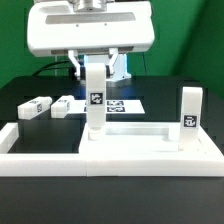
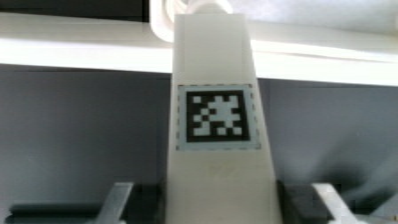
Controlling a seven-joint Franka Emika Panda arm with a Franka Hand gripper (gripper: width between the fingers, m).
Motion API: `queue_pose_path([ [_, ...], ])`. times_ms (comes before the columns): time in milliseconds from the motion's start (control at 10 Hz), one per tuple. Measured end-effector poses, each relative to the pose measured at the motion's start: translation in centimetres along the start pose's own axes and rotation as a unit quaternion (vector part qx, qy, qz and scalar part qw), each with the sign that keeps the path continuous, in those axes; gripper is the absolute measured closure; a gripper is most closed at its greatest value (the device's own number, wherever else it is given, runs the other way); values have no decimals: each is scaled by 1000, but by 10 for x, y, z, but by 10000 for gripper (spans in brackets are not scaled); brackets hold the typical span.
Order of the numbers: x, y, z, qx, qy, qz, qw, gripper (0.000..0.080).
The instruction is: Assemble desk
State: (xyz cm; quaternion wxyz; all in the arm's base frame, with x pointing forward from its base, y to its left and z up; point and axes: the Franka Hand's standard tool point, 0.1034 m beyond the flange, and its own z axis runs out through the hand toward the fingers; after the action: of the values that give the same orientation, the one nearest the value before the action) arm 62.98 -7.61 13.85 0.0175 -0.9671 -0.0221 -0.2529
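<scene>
My gripper (image 1: pixel 94 72) is shut on the upper end of a white square leg (image 1: pixel 95 104) and holds it upright. The leg's lower end hovers above the corner of the rimmed desk top (image 1: pixel 140 146) on the exterior view's left. In the wrist view the leg (image 2: pixel 217 70) fills the middle, tag toward the camera, with the gripper (image 2: pixel 217 206) closed on both its sides and both fingers (image 2: pixel 118 200) showing beside it. A second leg (image 1: pixel 190 108) stands upright at the top's corner on the exterior view's right. Two more legs (image 1: pixel 33 107) (image 1: pixel 65 104) lie flat on the black table.
The marker board (image 1: pixel 122 103) lies behind the desk top. A long white border bar (image 1: pixel 110 166) runs along the front, and another bar (image 1: pixel 8 133) is on the exterior view's left. The robot's white base (image 1: pixel 90 30) looms at the back.
</scene>
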Motion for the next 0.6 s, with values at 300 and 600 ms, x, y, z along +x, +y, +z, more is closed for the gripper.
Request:
queue_pose_path([
  [300,-1,11,7,-34,39,-4,999,509],
  [600,3,5,7,-29,40,11,999,509],
])
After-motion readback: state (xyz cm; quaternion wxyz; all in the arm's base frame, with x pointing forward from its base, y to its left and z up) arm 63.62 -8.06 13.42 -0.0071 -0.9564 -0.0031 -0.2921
